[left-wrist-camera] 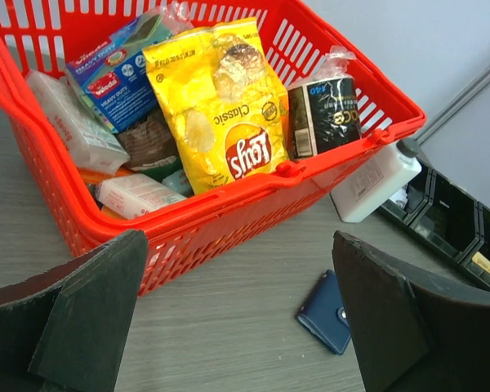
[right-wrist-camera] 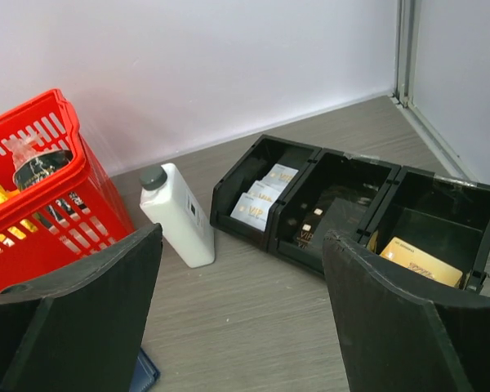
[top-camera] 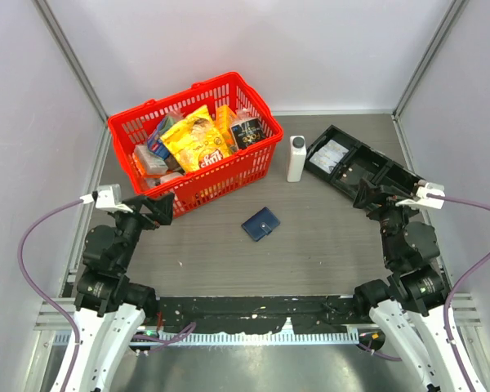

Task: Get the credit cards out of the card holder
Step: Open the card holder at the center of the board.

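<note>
**Bench (top-camera: 327, 261)**: grey wood-grain top, walled in by pale panels.

**Card holder (top-camera: 260, 224)**: small navy wallet, folded shut, lying flat on the bench near its middle. It sits between the two arms, just in front of the basket and well apart from both pincers. The left wrist view shows it (left-wrist-camera: 327, 313) with its snap tab facing up. The right wrist view catches only a blue corner (right-wrist-camera: 144, 371) behind a finger.

**Left pincer (top-camera: 157, 209)**: released, with its jaws spread wide (left-wrist-camera: 245, 327) and nothing between them. It hangs above the bench beside the basket's near left corner and points toward the basket.

**Right pincer (top-camera: 367, 194)**: released, with its jaws wide (right-wrist-camera: 241, 318) and nothing between them. It is poised by the near end of the tray.

**Basket (top-camera: 220, 175)**: red plastic lattice at the far left of the bench, full of goods.
- Yellow chip bag (left-wrist-camera: 220, 106) on top.
- Dark packet (left-wrist-camera: 327, 114) to its right.
- Blue pack (left-wrist-camera: 114, 69) at the back.

**Bottle (top-camera: 296, 159)**: white with a grey cap, upright between the basket and the tray (right-wrist-camera: 180, 216).

**Tray (top-camera: 367, 167)**: black, in three compartments, at the far right.
- White packets (right-wrist-camera: 261, 200) in the left compartment.
- Small items in the middle compartment, too dim to name.
- Gold card (right-wrist-camera: 420, 261) lying flat in the right compartment. It is possibly a bank card, but its print is unreadable.
</note>
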Action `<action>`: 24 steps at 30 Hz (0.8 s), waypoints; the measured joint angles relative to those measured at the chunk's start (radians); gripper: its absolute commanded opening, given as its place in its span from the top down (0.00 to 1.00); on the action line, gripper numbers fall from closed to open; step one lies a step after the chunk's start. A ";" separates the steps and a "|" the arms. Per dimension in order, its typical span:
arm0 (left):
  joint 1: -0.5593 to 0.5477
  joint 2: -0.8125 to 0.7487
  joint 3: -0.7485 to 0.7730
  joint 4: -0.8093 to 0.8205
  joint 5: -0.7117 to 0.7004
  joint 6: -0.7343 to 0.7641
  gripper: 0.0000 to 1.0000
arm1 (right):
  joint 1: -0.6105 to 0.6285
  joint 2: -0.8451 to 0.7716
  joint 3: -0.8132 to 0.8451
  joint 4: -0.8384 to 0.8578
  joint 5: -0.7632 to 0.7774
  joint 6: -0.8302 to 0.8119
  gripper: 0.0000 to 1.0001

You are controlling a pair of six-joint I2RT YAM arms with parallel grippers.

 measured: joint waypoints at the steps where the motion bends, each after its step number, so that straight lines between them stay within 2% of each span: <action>1: 0.000 0.003 0.009 -0.022 0.000 -0.001 0.00 | 0.000 0.003 0.002 -0.006 -0.003 0.003 0.17; 9: 0.000 0.022 0.087 -0.228 -0.004 -0.001 0.00 | 0.000 0.061 0.036 -0.084 -0.043 0.066 0.13; 13: 0.000 0.022 0.086 -0.296 0.062 -0.014 0.00 | 0.000 0.120 0.047 -0.095 -0.123 0.094 0.12; 19: 0.000 0.064 0.086 -0.303 0.214 -0.077 0.01 | 0.000 0.386 0.055 -0.121 -0.296 0.188 0.16; 21: 0.000 0.112 0.086 -0.293 0.279 -0.106 0.00 | 0.005 0.512 0.042 -0.088 -0.397 0.240 0.18; 24: 0.000 0.186 0.086 -0.277 0.356 -0.149 0.00 | 0.048 0.638 -0.002 -0.039 -0.459 0.296 0.19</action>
